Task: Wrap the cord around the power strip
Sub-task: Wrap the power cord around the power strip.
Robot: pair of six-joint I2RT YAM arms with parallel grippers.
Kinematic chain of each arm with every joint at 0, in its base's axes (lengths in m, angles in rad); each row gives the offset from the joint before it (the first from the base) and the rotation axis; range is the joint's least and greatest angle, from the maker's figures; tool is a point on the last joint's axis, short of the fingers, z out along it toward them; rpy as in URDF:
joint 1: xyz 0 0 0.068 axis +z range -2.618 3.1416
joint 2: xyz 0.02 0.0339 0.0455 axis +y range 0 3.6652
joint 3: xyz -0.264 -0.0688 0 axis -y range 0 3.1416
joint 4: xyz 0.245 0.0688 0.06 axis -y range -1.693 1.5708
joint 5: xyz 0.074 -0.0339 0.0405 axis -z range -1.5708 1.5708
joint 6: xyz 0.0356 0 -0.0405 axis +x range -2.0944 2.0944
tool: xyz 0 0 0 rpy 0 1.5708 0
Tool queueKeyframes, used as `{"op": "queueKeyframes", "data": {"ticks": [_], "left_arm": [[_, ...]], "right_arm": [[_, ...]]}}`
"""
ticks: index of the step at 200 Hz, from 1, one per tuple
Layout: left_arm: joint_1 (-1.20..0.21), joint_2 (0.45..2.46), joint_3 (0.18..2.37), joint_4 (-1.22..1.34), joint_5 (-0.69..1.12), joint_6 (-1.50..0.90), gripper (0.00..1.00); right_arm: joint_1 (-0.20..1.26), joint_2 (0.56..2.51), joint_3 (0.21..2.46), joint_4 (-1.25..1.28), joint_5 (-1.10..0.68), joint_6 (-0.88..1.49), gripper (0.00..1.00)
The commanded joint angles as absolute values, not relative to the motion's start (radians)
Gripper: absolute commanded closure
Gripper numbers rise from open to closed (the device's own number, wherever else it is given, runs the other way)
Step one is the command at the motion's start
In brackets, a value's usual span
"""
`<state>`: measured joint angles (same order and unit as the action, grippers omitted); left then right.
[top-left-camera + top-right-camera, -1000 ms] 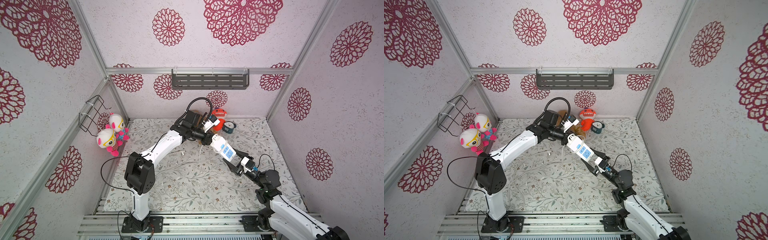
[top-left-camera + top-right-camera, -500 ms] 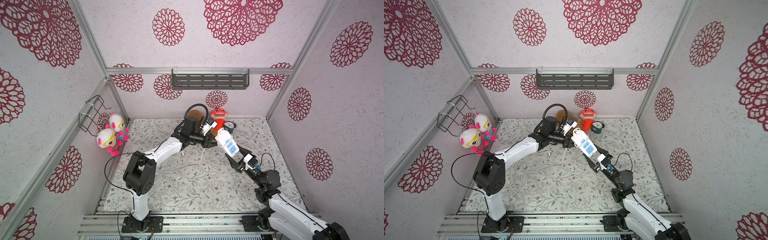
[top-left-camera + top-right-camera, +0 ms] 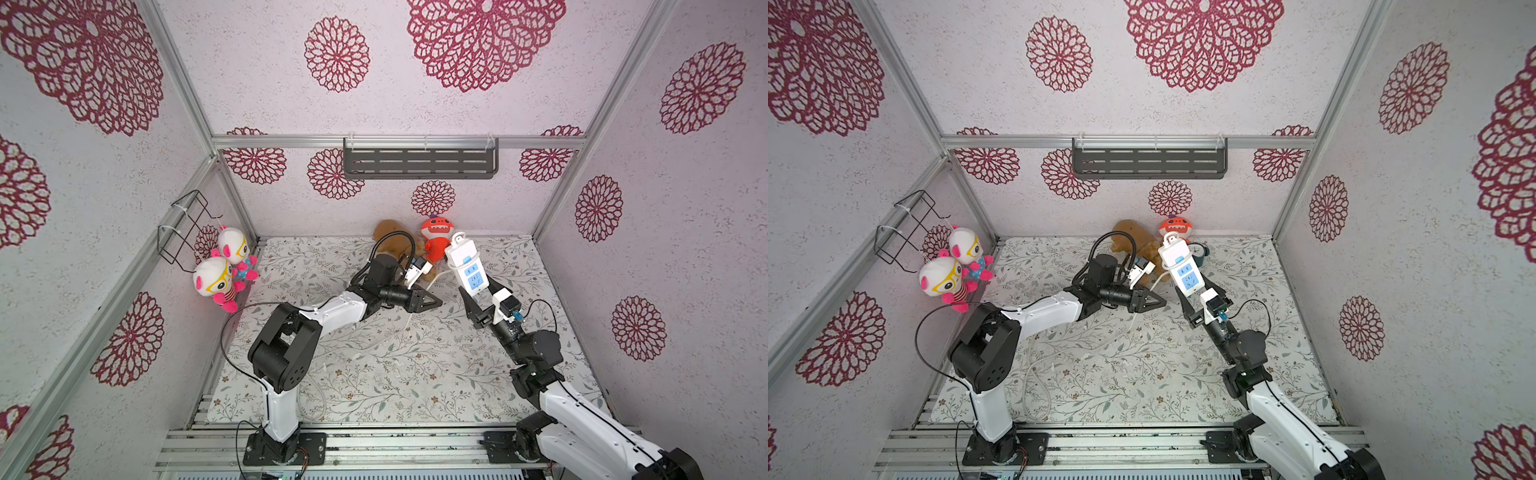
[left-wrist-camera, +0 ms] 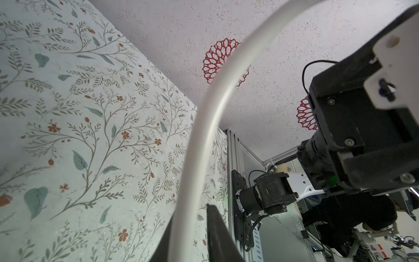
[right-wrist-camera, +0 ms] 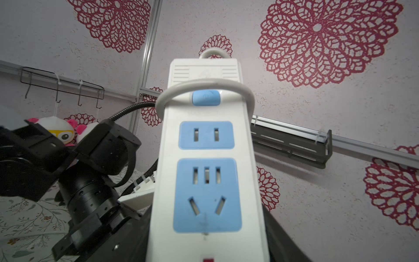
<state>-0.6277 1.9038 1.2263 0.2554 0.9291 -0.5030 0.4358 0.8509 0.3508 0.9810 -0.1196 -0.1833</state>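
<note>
Standing by the cell, I see the right gripper (image 3: 481,296) clamped on the lower end of the strip (image 3: 465,266). It holds the strip up off the mat (image 3: 374,395), tilted, with the sockets facing upward. One turn of the cord (image 5: 204,85) lies across the strip's face, just by the blue switch (image 5: 205,98). The left gripper (image 3: 432,303) sits just beside and lower down, its fingers (image 4: 215,226) narrow with the cord running between them. Whether they pinch it or only guide it I cannot tell.

The strip looks like a light, rigid, smooth-sided plastic block. A hold on the bare end away from the winding, as now, seems right, though it might twist in the jaws if the cord pulls hard. The cord looks thick, springy and slick. I'd expect a loose turn to slide off or spring open unless it is kept taut, so it is best taken close to the strip, with the slack left trailing.

Both top views show what neither wrist view does: the slack snaking over the mat toward the left arm's base. The right wrist view alone shows the turn clearly, and a small loop of cord at the strip's far end. The left wrist view alone shows the cord between the fingers.
</note>
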Motion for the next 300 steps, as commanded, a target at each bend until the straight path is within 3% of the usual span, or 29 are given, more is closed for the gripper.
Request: {"op": "queueKeyframes", "data": {"ticks": [1,35,77,158,190,220,300], "left_arm": [[-0.645,1.881,1.196,0.386,0.938,-0.589,0.80],[-0.660,1.835,1.152,0.376,0.986,-0.606,0.87],[-0.664,1.688,1.231,-0.177,0.737,-0.210,1.00],[-0.708,1.597,1.391,-0.582,0.606,0.053,1.00],[-0.771,1.632,1.567,-0.741,0.570,0.141,1.00],[-0.807,1.695,1.753,-0.882,0.519,0.232,1.00],[-0.774,1.919,2.233,-1.233,0.335,0.429,1.00]], "right_arm": [[0.413,0.833,0.419,0.937,0.005,-0.210,0.66],[0.346,0.838,0.510,0.726,0.000,-0.212,0.67],[0.249,0.822,0.548,0.594,-0.085,-0.179,0.67],[0.192,0.894,0.628,0.346,-0.161,-0.222,0.68],[0.204,0.976,0.682,0.195,-0.217,-0.319,0.69],[0.248,0.967,0.591,0.241,-0.256,-0.433,0.70],[0.347,0.964,0.601,-0.030,-0.707,-0.733,0.74]]}}
